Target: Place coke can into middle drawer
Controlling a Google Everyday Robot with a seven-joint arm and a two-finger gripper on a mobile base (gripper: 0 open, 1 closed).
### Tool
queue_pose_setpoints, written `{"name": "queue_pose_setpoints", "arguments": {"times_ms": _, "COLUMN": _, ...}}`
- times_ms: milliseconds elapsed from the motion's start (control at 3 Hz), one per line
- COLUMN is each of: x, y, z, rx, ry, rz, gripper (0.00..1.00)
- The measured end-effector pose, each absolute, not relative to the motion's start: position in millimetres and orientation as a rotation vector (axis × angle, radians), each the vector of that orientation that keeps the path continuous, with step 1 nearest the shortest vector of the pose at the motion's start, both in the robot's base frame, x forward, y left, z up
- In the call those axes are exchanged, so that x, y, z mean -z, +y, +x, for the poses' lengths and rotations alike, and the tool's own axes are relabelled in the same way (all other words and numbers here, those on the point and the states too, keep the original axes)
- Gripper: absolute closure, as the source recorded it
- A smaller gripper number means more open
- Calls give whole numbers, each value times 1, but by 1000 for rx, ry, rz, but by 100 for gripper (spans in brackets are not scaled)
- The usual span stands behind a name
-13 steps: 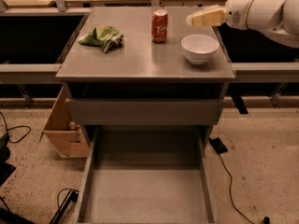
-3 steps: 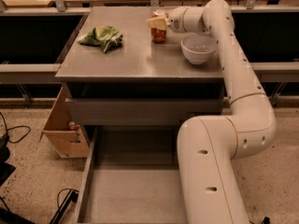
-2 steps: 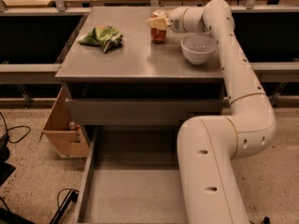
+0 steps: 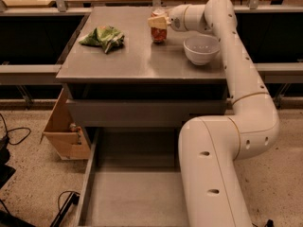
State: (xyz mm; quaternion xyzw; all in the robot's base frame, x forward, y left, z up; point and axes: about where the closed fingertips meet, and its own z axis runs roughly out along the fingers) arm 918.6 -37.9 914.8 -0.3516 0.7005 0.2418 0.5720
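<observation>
Here, the cream gripper (image 4: 158,21) sat at the small red-orange cylindrical soda can (image 4: 159,36) on the grey metal cabinet top (image 4: 132,60), its grasp indeterminable, above the open wide grey metal drawer (image 4: 135,197).

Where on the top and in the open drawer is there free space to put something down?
The front strip of the top, before the bag and bowl, is bare, as is the drawer floor's left part. Crowded: the back right, where the gripper is at the can beside the bowl; the arm covers the drawer's right.

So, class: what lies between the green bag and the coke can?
Only bare cabinet top, in the camera view; the gripper is at the can.
</observation>
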Motion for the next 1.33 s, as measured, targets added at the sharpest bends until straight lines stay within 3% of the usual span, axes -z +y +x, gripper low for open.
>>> {"name": "queue_pose_setpoints", "arguments": {"times_ms": 1333, "x": -1067, "y": -68, "z": 811, "rx": -542, "ry": 1655, "rz": -856, "gripper": 100}}
